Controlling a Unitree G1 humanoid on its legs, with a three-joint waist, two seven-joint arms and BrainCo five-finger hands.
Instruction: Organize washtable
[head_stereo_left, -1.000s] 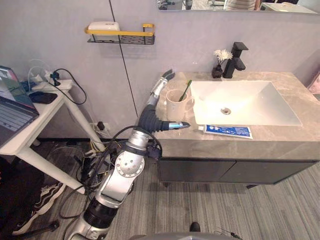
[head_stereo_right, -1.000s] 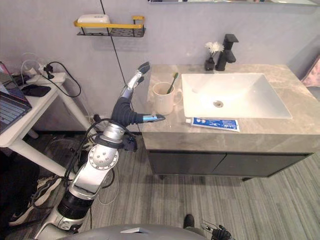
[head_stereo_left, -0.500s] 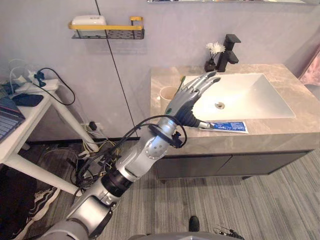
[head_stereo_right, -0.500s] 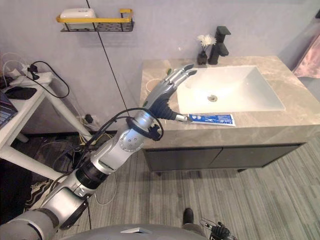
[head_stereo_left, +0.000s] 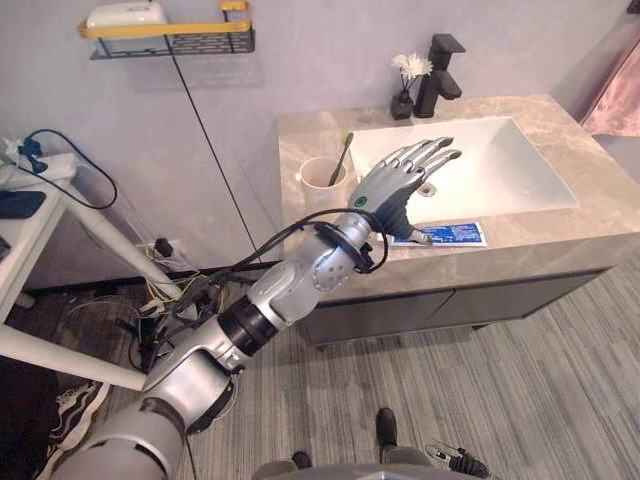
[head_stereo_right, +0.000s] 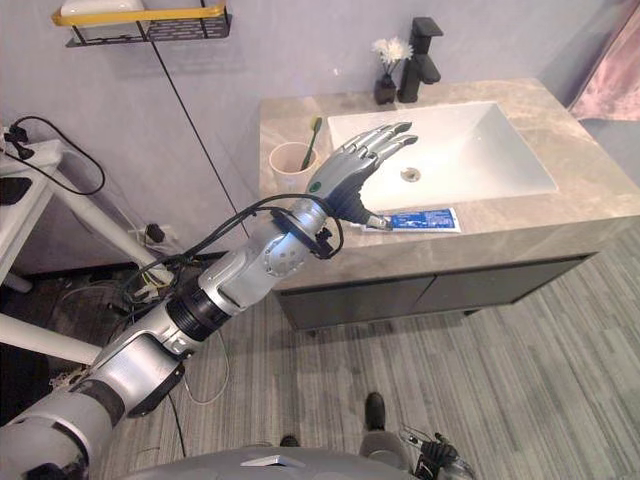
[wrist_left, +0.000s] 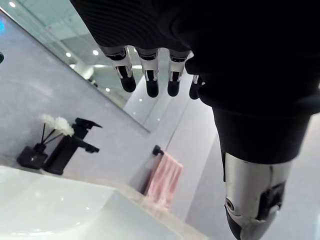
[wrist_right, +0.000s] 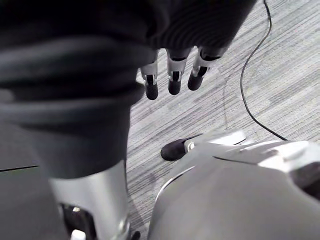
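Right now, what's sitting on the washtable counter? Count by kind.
cup: 1
toothbrush, standing in the cup: 1
toothpaste tube: 1
black vase with white flowers: 1
black faucet: 1
Total: 5

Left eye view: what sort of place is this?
Likely a bathroom washstand: a white sink with a black faucet, a cup holding a toothbrush, and a toothpaste tube on the counter.
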